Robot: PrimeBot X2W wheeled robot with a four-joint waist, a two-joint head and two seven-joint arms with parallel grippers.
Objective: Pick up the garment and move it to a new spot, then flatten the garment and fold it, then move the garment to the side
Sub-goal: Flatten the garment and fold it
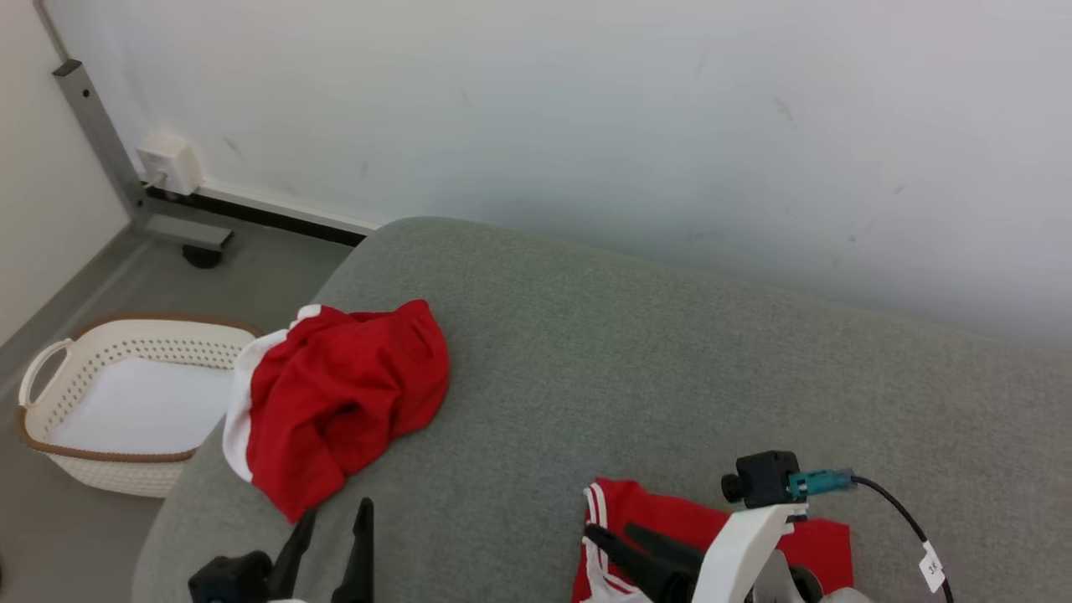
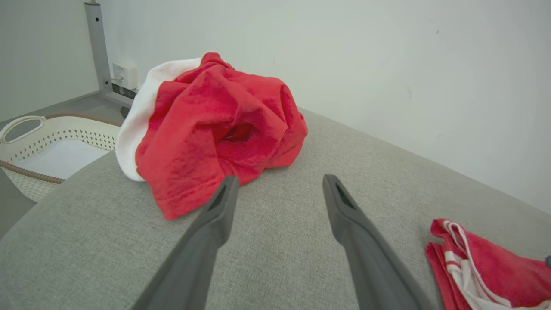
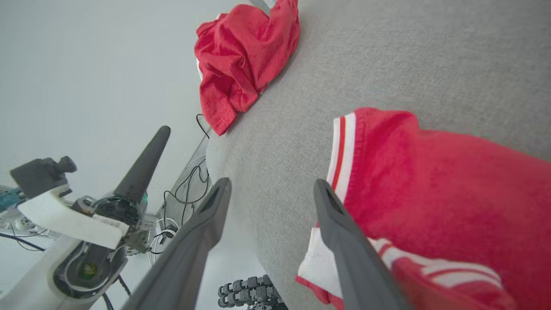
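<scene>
- Nearest, low on the right: right gripper [image 3: 272, 185], fingers spread wide with nothing pinched. One finger over the white-striped edge of the folded garment [image 3: 430, 193], touching or not hard to say. Looks like a finished job, laid flat at the near edge of the grey cushion [image 1: 670, 352], presumably to keep it out of the way.
- Same depth on the left: left gripper [image 2: 280, 178], also fully spread and empty, hovering low over bare cushion with tips aimed at the crumpled garment [image 1: 343, 394]. Guessing it's lined up that way for a grab at the closest hem.
- A bit further out: the crumpled garment itself, bunched in a heap with a white part showing. Sits at the cushion's left edge and seems to spill over it, well apart from the folded one. Probably next in line for pick-up, flatten, fold.
- Past the edge and lower down: white basket [image 1: 109, 477] on the floor just beside the cushion, something pale inside, can't tell what.
- Farthest back: plain wall [image 1: 586, 109], plus a small white box [image 1: 170, 163] and a grey metal post [image 1: 96, 126] off in the corner.
</scene>
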